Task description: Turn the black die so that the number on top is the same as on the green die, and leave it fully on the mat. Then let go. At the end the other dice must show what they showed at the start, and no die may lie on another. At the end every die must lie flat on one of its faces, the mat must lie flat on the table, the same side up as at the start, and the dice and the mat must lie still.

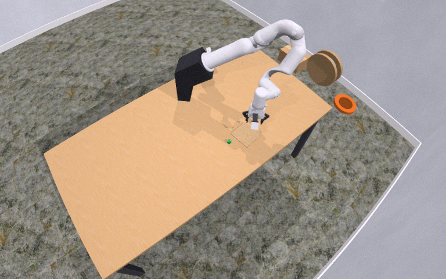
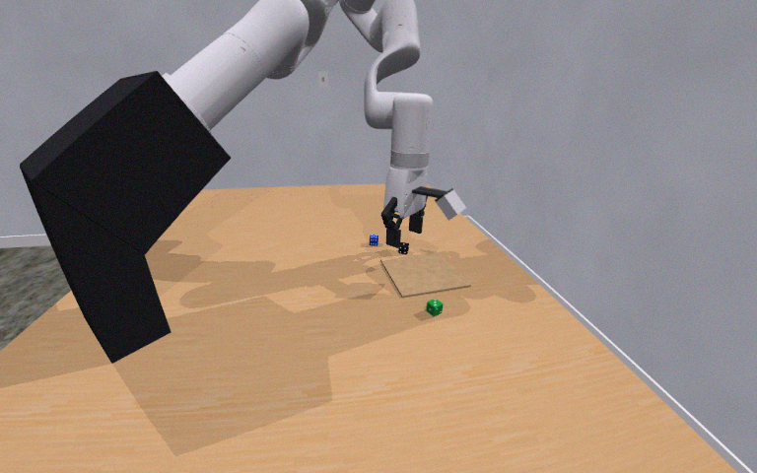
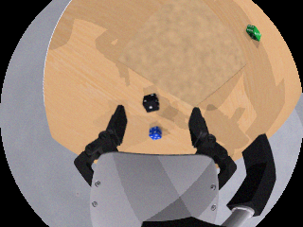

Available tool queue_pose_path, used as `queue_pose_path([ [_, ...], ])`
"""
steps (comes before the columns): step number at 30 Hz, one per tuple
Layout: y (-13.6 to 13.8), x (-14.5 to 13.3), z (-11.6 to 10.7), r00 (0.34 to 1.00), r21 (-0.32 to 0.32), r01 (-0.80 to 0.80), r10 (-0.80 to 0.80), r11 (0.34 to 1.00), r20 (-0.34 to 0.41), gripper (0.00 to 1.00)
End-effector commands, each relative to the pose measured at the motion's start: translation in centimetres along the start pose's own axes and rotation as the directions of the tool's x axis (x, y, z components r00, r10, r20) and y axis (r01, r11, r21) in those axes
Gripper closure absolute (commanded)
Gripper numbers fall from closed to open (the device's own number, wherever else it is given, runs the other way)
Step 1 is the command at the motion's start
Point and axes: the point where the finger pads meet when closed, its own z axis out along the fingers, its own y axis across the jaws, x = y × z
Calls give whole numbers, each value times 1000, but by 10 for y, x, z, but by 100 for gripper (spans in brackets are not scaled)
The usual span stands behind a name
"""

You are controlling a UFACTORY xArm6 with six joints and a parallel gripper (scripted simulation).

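The black die (image 2: 402,248) (image 3: 151,101) lies on the bare table just outside the far edge of the tan mat (image 2: 424,273) (image 3: 184,51) (image 1: 244,135). The green die (image 1: 229,141) (image 2: 434,306) (image 3: 253,32) lies on the table just off the mat's opposite side. A blue die (image 2: 374,239) (image 3: 155,131) lies a little beyond the black one. My gripper (image 1: 255,121) (image 2: 404,231) (image 3: 158,113) is open and empty, pointing down, hanging low over the black and blue dice. The wrist view shows both dice between the finger lines. In the top view the arm hides both of them.
The arm's black base block (image 1: 190,74) (image 2: 111,195) stands at the table's far side. The table's edge (image 2: 558,304) runs close by on the mat's right. Wooden discs (image 1: 323,67) and an orange ring (image 1: 344,103) lie off the table.
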Motion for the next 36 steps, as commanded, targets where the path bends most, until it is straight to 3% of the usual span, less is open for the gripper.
queue_pose_path([
  [1, 2, -27, 0, 1000, 1, 1, -1, 1000, -3, 0],
  [12, 5, -62, 0, 1000, 1, 1, -1, 1000, -3, 0],
  [36, 5, -63, 0, 1000, 1, 1, -1, 1000, -3, 0],
])
